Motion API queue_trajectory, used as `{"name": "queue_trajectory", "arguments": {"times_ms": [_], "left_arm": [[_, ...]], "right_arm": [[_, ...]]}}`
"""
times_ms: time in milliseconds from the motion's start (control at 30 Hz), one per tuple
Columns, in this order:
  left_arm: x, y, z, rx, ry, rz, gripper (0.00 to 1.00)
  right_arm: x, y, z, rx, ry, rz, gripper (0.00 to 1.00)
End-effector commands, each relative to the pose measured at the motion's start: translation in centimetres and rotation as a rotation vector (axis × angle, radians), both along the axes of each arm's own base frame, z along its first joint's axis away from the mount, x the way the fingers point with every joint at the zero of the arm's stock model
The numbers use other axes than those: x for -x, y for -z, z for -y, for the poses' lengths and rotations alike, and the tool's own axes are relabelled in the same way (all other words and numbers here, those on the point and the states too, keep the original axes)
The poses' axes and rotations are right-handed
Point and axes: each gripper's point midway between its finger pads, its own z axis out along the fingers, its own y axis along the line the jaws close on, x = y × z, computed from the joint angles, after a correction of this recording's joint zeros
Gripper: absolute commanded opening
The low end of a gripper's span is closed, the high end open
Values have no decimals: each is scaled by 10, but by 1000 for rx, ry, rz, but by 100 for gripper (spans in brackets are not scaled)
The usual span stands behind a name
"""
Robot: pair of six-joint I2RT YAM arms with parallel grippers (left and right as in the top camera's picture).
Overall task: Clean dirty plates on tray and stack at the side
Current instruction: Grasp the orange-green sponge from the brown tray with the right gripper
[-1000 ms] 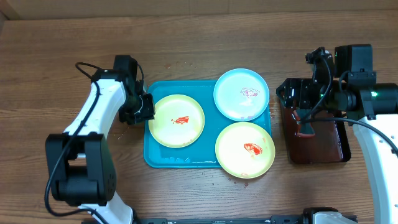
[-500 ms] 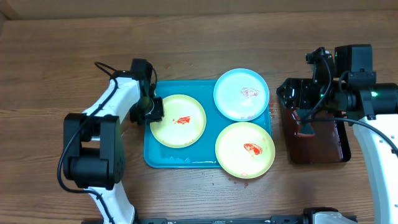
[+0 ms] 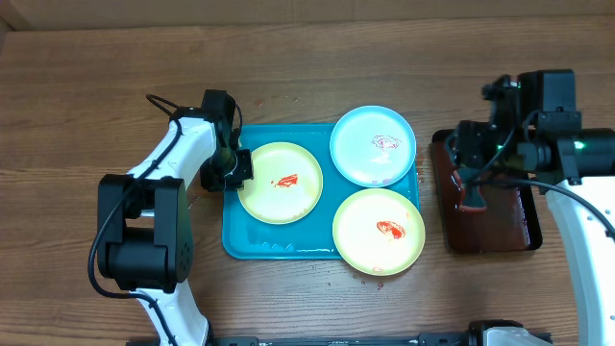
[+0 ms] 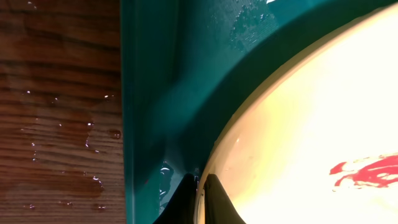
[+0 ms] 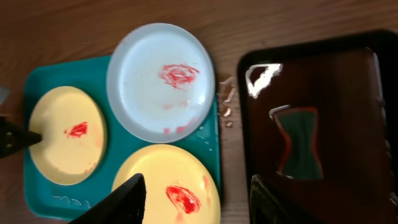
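Observation:
The turquoise tray (image 3: 245, 240) holds three red-smeared plates: a yellow-green plate (image 3: 281, 183) at the left, a light blue plate (image 3: 373, 145) at the back right, and a second yellow-green plate (image 3: 379, 231) at the front right, overhanging the tray's edge. My left gripper (image 3: 237, 171) is shut on the left plate's rim; in the left wrist view its jaws (image 4: 200, 186) pinch that rim (image 4: 311, 124) over the tray (image 4: 161, 93). My right gripper (image 3: 471, 159) is open and empty above the dark tray; the right wrist view shows its fingers (image 5: 196, 202) spread wide.
A dark red-brown tray (image 3: 490, 226) stands on the right with a teal and orange sponge (image 5: 297, 142) lying in it. Water drops wet the wooden table (image 4: 56, 124) left of the turquoise tray. Small wet spots lie between the two trays (image 5: 225, 99).
My left gripper moved right from outside the tray onto the left plate's rim and shut on it; the plate shifted slightly right. My right gripper moved a little to the right.

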Motion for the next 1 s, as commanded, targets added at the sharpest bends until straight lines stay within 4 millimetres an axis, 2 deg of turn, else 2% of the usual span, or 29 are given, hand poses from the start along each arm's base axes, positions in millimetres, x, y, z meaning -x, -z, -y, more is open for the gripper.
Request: {"name": "queue_trajectory", "arguments": {"times_ms": [0,67,100,233,333,433,633,967], "left_arm": [[2,14,0,-8,-9,-30,4],[1,14,0,-10,-1,-23,4],[-1,15,0,-10,-1,-17,4],[-3,15,1,-8,-2,-7,4],[-4,15,1,-7,-1,-2,4],[-5,15,1,-7,-1,-1,4],[-5,15,1,-6,-1,2,4],[-7,15,1,-5,-1,7,4]], "right_arm": [[-1,3,41,78,173,-31,54],[1,13,57,107,207,-75,54],[1,27,69,131,198,-128,54],[1,61,74,149,136,-255,65],[-2,87,74,144,120,-338,66],[-4,119,74,129,109,-434,61],[-6,163,74,120,100,-535,49],[2,210,72,119,102,-508,48]]}}
